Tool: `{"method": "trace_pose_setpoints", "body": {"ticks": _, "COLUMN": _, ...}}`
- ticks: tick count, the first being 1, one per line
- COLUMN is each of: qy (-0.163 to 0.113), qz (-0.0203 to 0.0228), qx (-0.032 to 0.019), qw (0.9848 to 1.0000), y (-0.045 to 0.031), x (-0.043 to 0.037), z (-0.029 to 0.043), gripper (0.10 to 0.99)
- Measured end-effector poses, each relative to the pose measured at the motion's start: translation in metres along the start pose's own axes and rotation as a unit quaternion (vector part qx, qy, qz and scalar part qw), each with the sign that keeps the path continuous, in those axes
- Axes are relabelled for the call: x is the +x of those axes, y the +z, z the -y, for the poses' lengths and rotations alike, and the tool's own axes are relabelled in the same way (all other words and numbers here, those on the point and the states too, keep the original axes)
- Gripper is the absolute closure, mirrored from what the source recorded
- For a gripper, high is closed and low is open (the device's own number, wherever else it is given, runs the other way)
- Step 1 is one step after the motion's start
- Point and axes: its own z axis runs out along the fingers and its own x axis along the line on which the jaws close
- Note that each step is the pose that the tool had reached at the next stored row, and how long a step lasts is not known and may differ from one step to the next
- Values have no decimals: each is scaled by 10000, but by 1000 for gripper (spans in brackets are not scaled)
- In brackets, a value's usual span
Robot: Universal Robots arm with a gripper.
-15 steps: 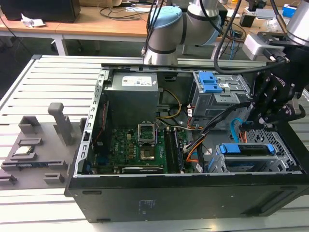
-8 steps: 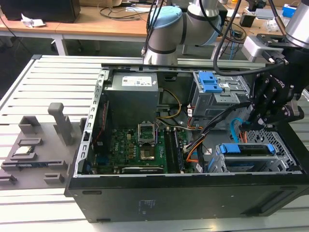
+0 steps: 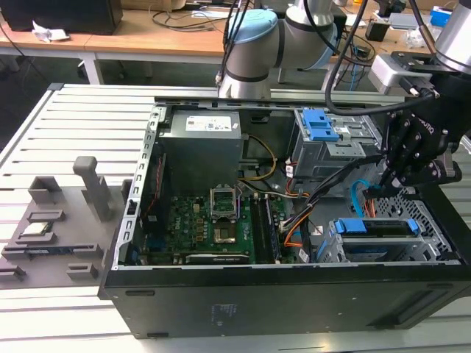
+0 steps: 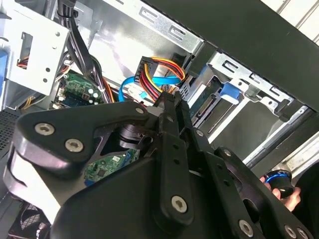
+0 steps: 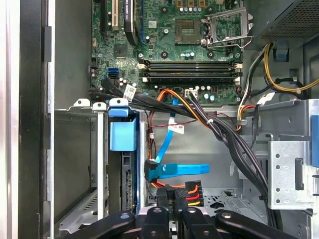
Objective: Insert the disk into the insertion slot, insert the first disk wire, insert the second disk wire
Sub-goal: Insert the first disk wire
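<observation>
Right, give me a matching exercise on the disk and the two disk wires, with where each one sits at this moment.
Things:
1. disk
2. first disk wire
3. second disk wire

States:
A. pinched at the tip of the tool
B. seated in the insertion slot
C. light blue, lying ungripped near the disk's end

Pairs: 1-B, 2-A, 3-C

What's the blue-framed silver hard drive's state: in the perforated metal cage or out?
In. The blue-framed silver hard drive sits inside the perforated silver-grey metal cage in the exterior view.
</observation>
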Motion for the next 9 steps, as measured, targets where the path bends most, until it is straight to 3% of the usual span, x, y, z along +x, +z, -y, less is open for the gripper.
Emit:
{"method": "trace_pose_setpoints", "body": {"ticks": 3, "qy": 0, "qz": -1, "qx": 0, "qw": 10000, "y": 1, "x": 20, "z": 1, "gripper": 918}}
{"method": "trace_pose_setpoints", "body": {"ticks": 6, "qy": 0, "qz": 0, "qx": 0, "qw": 10000, "y": 5, "x": 121, "z": 3, "gripper": 918}}
{"method": "trace_pose_setpoints", "body": {"ticks": 7, "qy": 0, "qz": -1, "qx": 0, "qw": 10000, "y": 11, "x": 268, "z": 5, "gripper": 918}}
{"method": "trace_pose_setpoints", "body": {"ticks": 9, "qy": 0, "qz": -1, "qx": 0, "qw": 10000, "y": 19, "x": 350, "z": 8, "gripper": 918}}
